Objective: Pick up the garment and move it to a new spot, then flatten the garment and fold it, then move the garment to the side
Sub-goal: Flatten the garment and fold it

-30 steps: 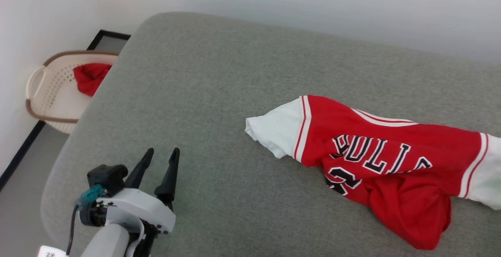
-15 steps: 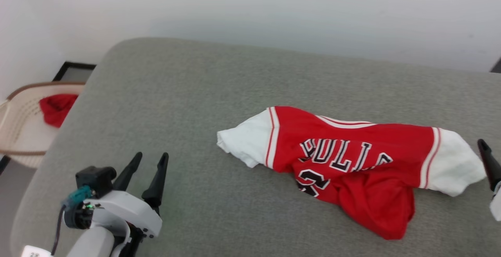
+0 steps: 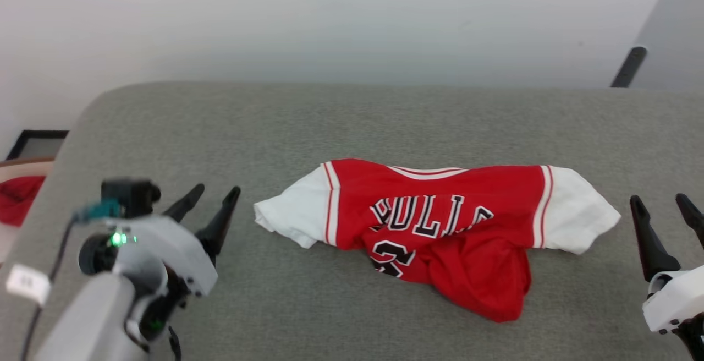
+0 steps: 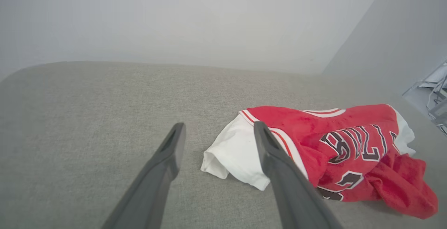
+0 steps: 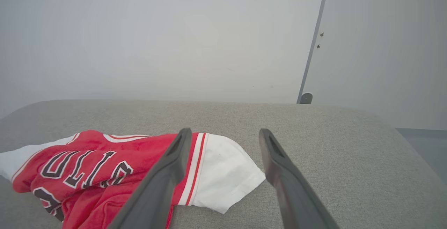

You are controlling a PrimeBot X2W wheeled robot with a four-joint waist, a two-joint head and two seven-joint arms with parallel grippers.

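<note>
The garment (image 3: pixel 440 223) is a red jersey with white sleeves, stripe trim and dark white-outlined letters. It lies crumpled in the middle of the grey cushioned surface (image 3: pixel 352 124), its lower part bunched toward me. My left gripper (image 3: pixel 215 191) hovers open just left of the left sleeve, holding nothing. My right gripper (image 3: pixel 660 200) stands open a little right of the right sleeve. In the left wrist view the garment (image 4: pixel 335 145) lies ahead and to the right of the left gripper (image 4: pixel 218 127). In the right wrist view the garment (image 5: pixel 104 162) lies left of the right gripper (image 5: pixel 225 133).
A cream basket (image 3: pixel 22 169) holding a plain red cloth (image 3: pixel 16 198) sits off the surface's left edge. A pale wall (image 3: pixel 330 20) runs behind the surface. A dark door stop (image 3: pixel 627 66) stands at the back right.
The head camera has swung right and up, bringing the garment to the centre and the right gripper into view. The garment itself lies as before.
</note>
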